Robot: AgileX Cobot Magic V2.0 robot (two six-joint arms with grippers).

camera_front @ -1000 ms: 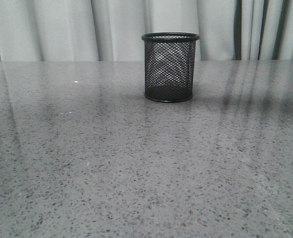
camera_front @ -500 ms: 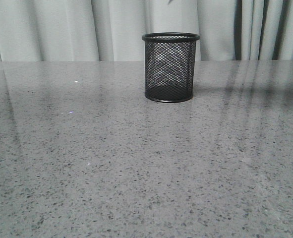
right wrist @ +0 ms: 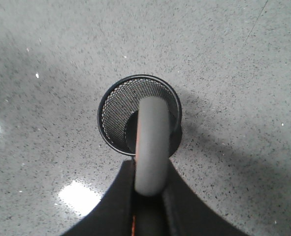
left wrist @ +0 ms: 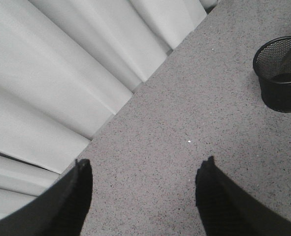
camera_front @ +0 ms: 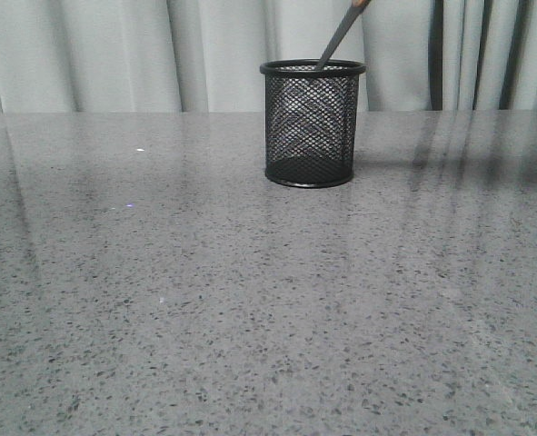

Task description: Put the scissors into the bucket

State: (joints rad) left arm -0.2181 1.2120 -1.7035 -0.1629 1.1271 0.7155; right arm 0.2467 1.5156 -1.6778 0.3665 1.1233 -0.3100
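The black mesh bucket (camera_front: 310,123) stands upright at the back middle of the table. The scissors (camera_front: 339,38) slant down from the top edge of the front view, their dark tip at the bucket's rim. In the right wrist view my right gripper (right wrist: 150,167) is shut on the scissors' grey, orange-lined handle (right wrist: 151,142), directly above the bucket's mouth (right wrist: 114,114). My left gripper (left wrist: 146,164) is open and empty above bare table, well away from the bucket (left wrist: 278,96). A dark blade (left wrist: 290,53) shows inside the bucket there. Neither gripper shows in the front view.
Grey speckled tabletop (camera_front: 250,300) stretches all around the bucket. Pale curtains (camera_front: 114,54) hang behind the table's far edge, and also show close to the table edge in the left wrist view (left wrist: 61,73).
The scissors have come down from above into the front view. One second ago none showed, half a second ago only a tip at the top edge. The bucket has not moved.
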